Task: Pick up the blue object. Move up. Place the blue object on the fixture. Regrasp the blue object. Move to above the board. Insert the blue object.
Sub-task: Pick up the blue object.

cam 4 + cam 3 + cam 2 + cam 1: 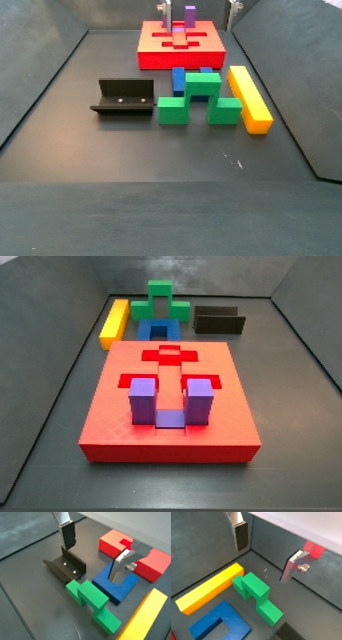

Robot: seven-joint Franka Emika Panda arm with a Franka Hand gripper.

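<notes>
My gripper [93, 554] hangs spread and empty above the pieces. The blue object [115, 586] lies flat on the floor between the board [148, 564] and the green block [90, 597], near the fixture [65, 567]. I see no readable writing.

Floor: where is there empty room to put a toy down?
The dark floor is bare in front of the fixture and green block. It is crowded where the blue object, green block and yellow bar touch. The gripper hangs over the board, jaws open.
</notes>
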